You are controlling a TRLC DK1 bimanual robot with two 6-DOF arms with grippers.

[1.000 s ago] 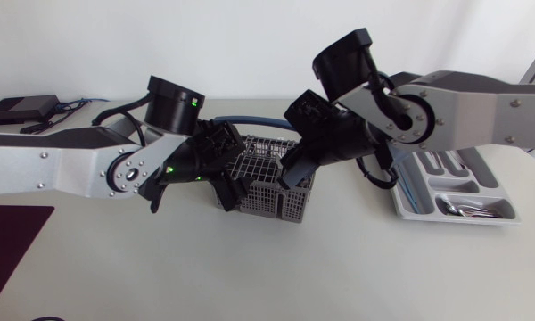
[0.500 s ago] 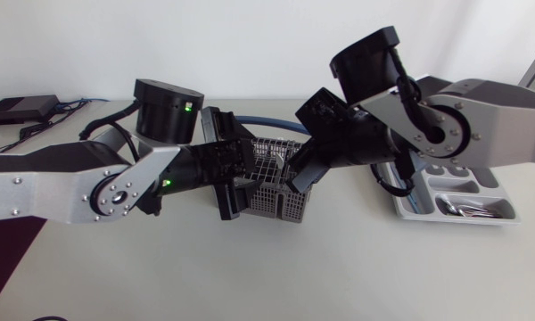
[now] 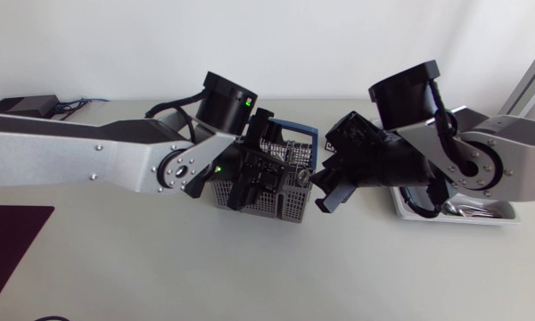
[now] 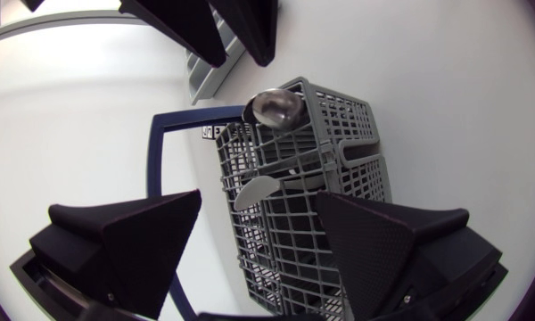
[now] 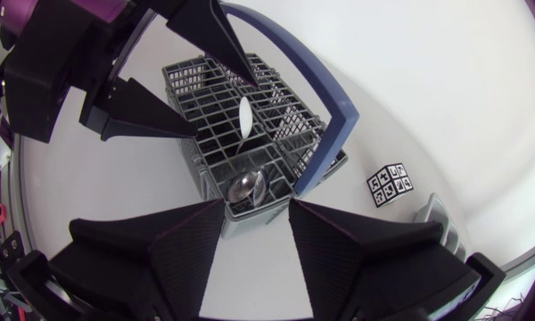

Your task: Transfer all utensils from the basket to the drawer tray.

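The grey wire basket [image 3: 283, 203] with a blue handle [image 3: 296, 132] stands mid-table. In it lean a metal spoon [image 4: 276, 109] and a white plastic spoon [image 4: 254, 190]. My left gripper [image 3: 250, 183] hangs open just above the basket [image 4: 339, 152], its fingers wide apart on either side of the white spoon, touching nothing. My right gripper [image 3: 325, 194] is open and empty beside the basket's right end, looking down on the metal spoon [image 5: 247, 187] and white spoon [image 5: 246, 116]. The grey drawer tray [image 3: 504, 217] lies at the far right, mostly hidden by my right arm.
A black device [image 3: 18, 109] with cables lies at the back left. A dark purple mat [image 3: 9, 241] covers the front left corner. A small printed marker [image 5: 390, 183] sits on the table between basket and tray.
My left arm has swung right and brought its gripper over the basket. My right gripper has pulled back from above the basket to its right end.
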